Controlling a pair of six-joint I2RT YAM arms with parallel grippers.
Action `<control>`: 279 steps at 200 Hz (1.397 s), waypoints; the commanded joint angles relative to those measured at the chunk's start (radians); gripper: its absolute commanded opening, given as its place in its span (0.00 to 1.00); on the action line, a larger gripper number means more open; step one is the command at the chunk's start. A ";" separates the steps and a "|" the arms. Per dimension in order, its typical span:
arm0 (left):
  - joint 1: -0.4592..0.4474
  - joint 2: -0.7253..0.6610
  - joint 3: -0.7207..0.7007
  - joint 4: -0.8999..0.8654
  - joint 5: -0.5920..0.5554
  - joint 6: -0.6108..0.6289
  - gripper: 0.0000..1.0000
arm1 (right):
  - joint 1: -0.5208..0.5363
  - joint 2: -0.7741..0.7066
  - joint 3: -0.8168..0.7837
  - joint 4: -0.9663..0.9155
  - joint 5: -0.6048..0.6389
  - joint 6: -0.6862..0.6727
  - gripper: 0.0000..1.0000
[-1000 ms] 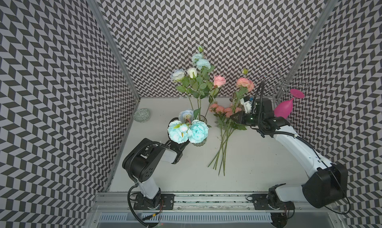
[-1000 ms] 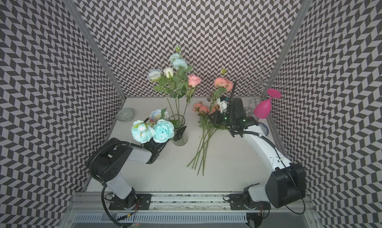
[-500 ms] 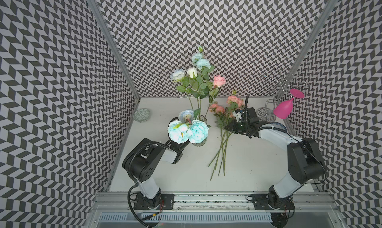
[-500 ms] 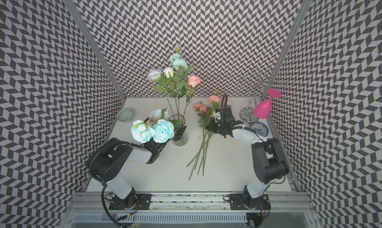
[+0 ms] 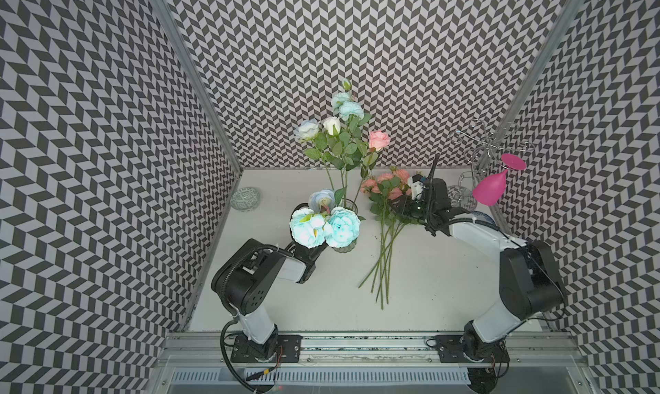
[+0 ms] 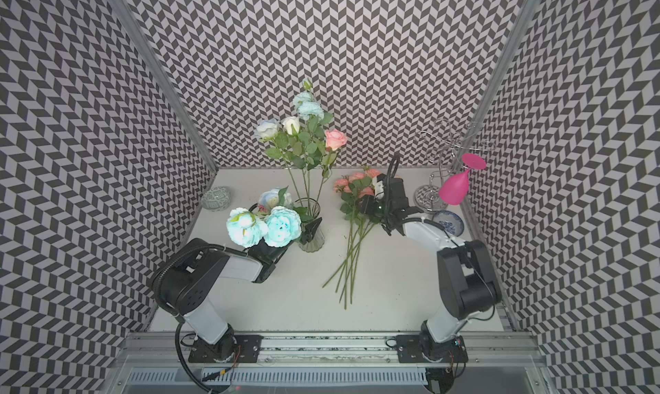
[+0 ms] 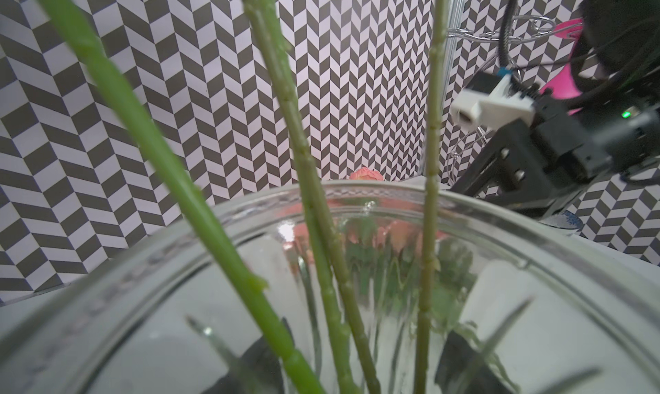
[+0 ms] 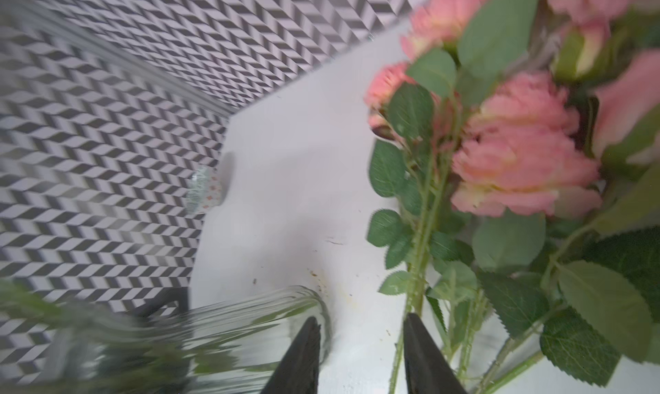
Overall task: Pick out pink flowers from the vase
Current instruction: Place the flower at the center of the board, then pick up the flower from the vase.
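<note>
the right gripper [image 8: 360,319] has its two black fingertips apart, with only bare table [image 8: 303,160] in the gap; it holds nothing. the pink flowers [image 8: 518,142] lie on the table just beside one fingertip, stems [image 5: 384,267] trailing back past the gripper toward its arm's base and blooms ahead of the tips. the vase [image 6: 316,241] stands upright off the other fingertip, apart from it. the left gripper [image 6: 311,230] is clamped on the vase, one black finger [image 6: 313,226] pressed to the glass wall. straight up from this gripper rise the pale blue and white flowers [image 6: 282,226], and one pink rose [image 6: 335,139] stands in the vase too, high above the jaws.
</note>
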 commanded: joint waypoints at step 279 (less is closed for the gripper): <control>0.007 0.011 -0.039 -0.140 -0.018 -0.007 0.00 | 0.250 -0.056 0.069 0.430 0.054 -0.124 0.04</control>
